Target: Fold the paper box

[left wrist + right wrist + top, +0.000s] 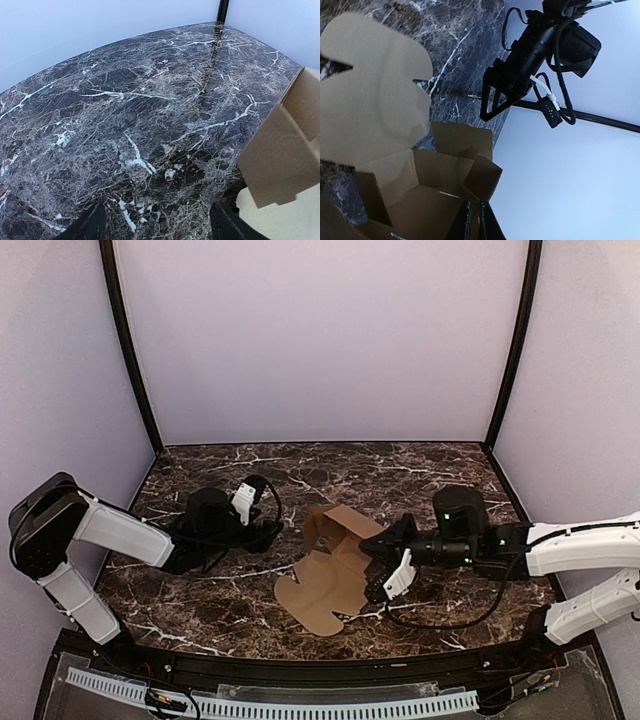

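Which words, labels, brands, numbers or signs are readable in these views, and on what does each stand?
None can be read.
The paper box is plain brown, with no print on its visible faces.
The marble table bears no lettering.
A small black module on the left arm's cable shows tiny pale dots, too small to read.

Nothing readable is showing in any of the three views. The paper box (330, 575), lying at the centre of the top view, is presenting only plain brown cardboard. The small black module (550, 108), dangling in the upper right of the right wrist view, is carrying a few pale dots too small to make out.
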